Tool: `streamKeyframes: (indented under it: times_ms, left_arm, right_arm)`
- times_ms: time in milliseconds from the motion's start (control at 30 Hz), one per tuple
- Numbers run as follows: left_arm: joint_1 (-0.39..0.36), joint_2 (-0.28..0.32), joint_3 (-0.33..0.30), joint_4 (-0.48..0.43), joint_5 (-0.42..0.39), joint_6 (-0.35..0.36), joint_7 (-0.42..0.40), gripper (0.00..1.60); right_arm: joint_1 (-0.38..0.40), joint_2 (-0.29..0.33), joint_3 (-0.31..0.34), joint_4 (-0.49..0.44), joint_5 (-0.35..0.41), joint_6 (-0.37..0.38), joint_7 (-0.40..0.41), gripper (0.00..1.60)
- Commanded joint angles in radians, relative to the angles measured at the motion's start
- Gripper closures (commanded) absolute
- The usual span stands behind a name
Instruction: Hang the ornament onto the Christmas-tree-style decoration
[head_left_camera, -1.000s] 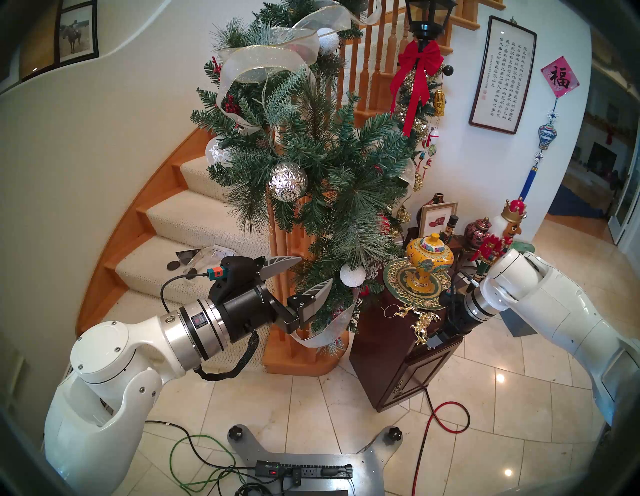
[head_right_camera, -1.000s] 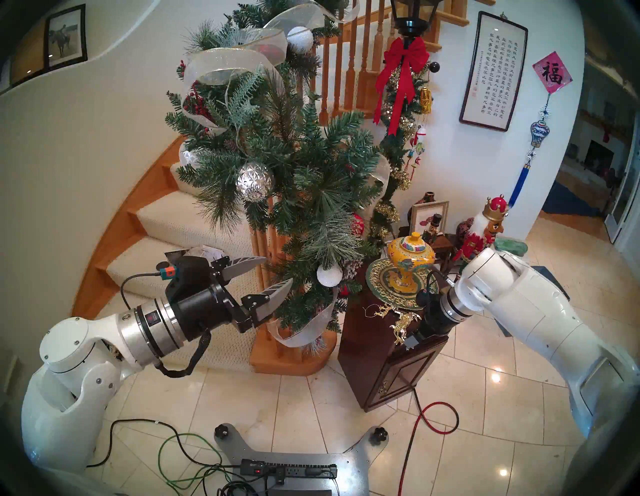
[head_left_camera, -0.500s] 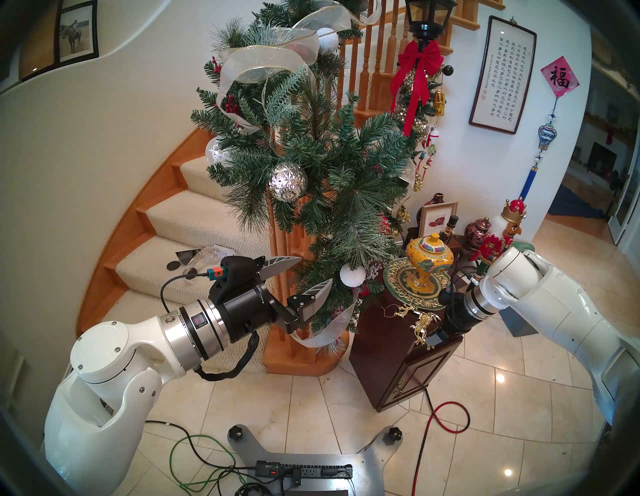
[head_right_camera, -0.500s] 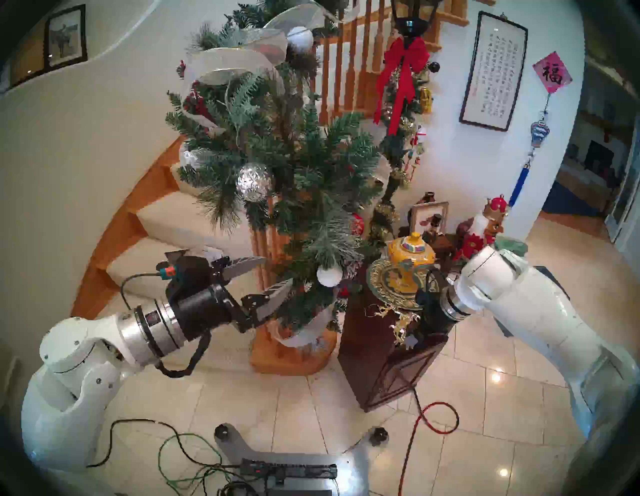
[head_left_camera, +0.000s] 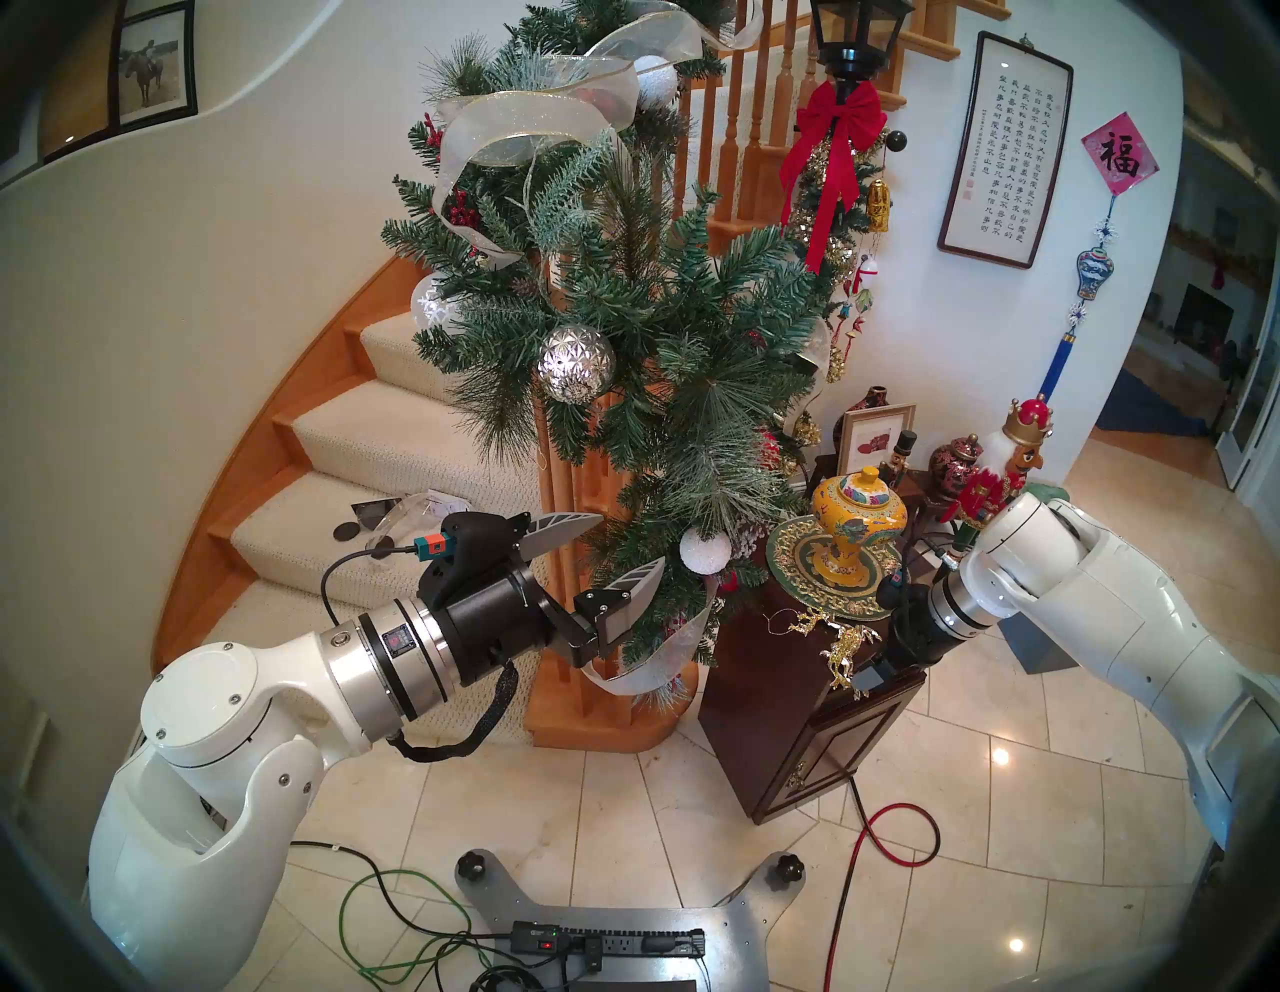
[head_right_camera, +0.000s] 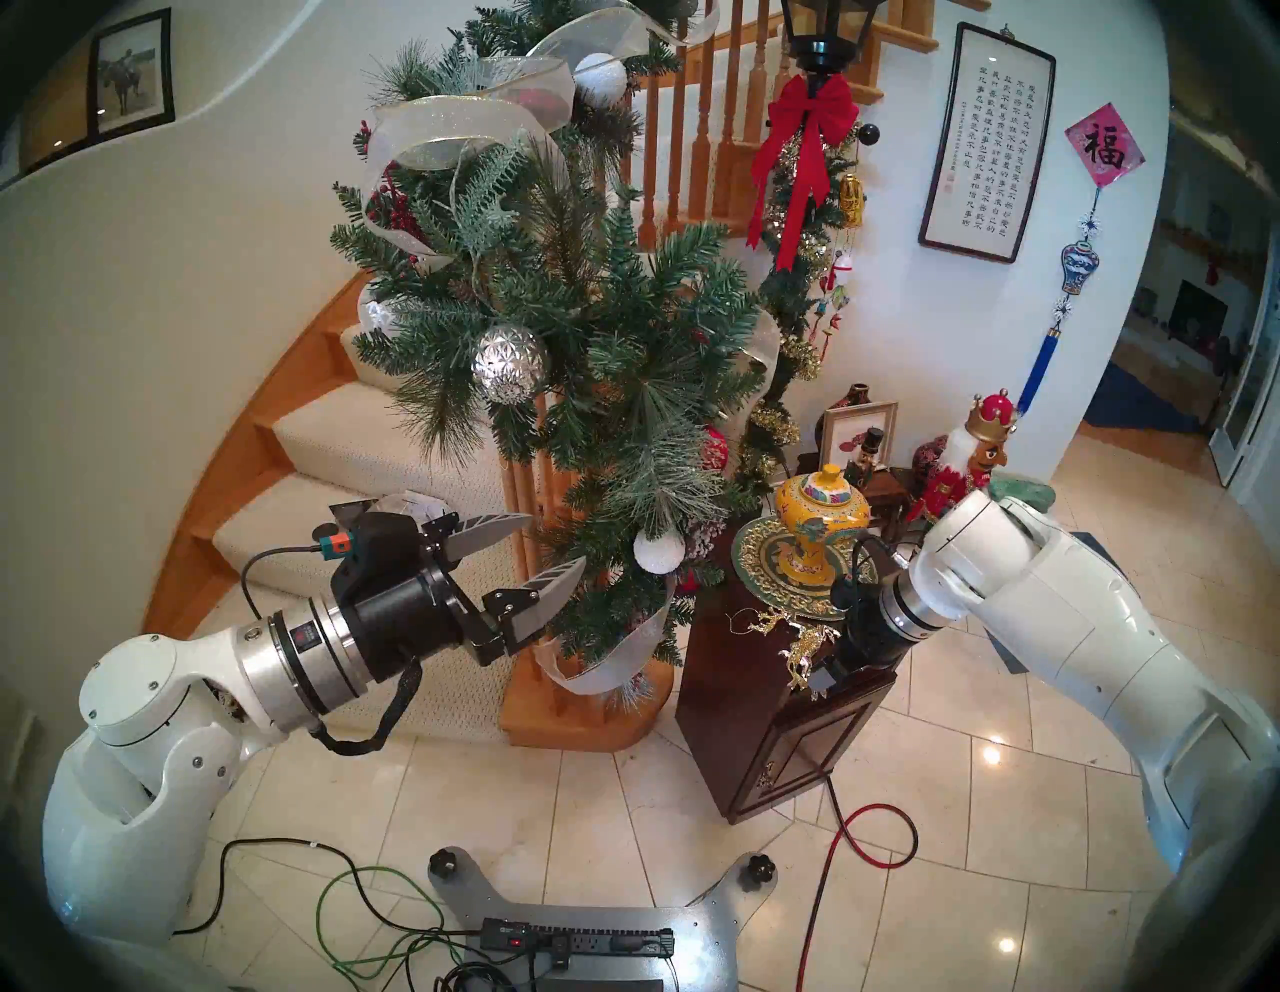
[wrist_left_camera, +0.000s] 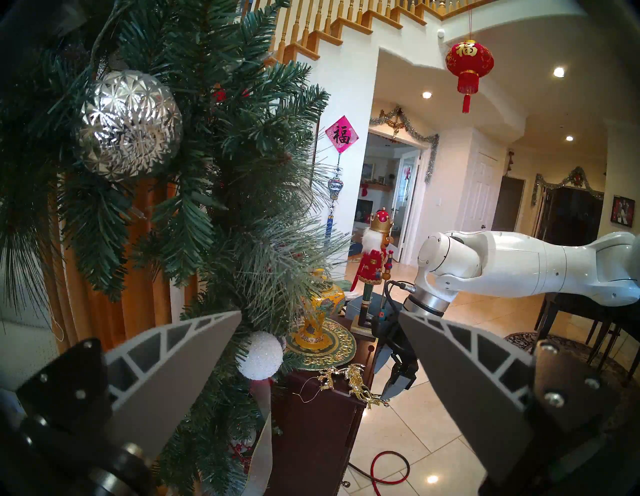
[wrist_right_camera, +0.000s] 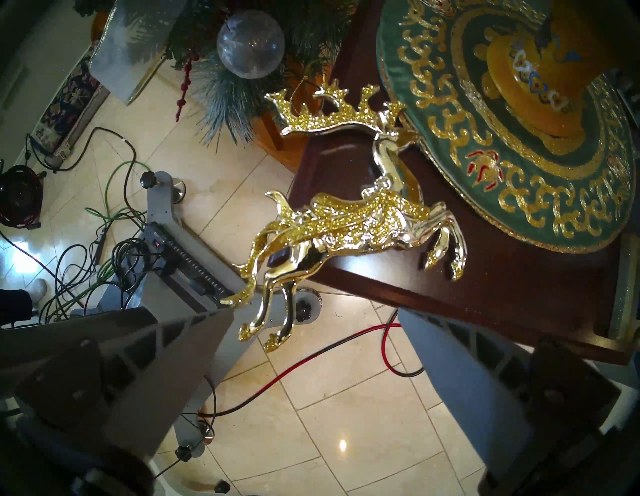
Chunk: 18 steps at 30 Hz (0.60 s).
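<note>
The gold reindeer ornament (wrist_right_camera: 346, 225) lies on the front corner of a dark wooden cabinet (head_left_camera: 769, 693). Its hind legs hang past the edge and its thin string loop (wrist_right_camera: 304, 83) trails toward the greenery. My right gripper (wrist_right_camera: 315, 311) stands open just off that corner, with the reindeer's hind hooves between its fingertips and nothing held. The Christmas-tree-style decoration (head_left_camera: 623, 332), a bushy green garland with ribbon and a faceted silver ball (head_left_camera: 576, 364), drapes down the stair post. My left gripper (head_left_camera: 630, 540) is open beside its lower branches, near a white snowy ball (wrist_left_camera: 259, 353).
A yellow lidded jar (head_left_camera: 859, 519) on a green-gold mat (wrist_right_camera: 519, 173) fills the cabinet top behind the ornament, with a nutcracker (head_left_camera: 997, 478) and small vases further back. A tinsel garland with a red bow (head_left_camera: 834, 138) hangs at the rear. Cables (head_left_camera: 893, 831) cross the tile floor.
</note>
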Motion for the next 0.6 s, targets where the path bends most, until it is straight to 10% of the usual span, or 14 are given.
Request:
streamKeyframes:
  times_ms: [0, 567]
  left_arm:
    - [0.000, 0.000, -0.002, -0.006, 0.000, -0.001, 0.000, 0.00]
    - [0.000, 0.000, -0.002, -0.006, 0.000, -0.001, 0.000, 0.00]
  right_arm:
    - [-0.001, 0.017, 0.006, -0.017, 0.007, -0.002, 0.008, 0.00]
    - [0.000, 0.029, 0.001, -0.034, 0.022, 0.004, 0.002, 0.00]
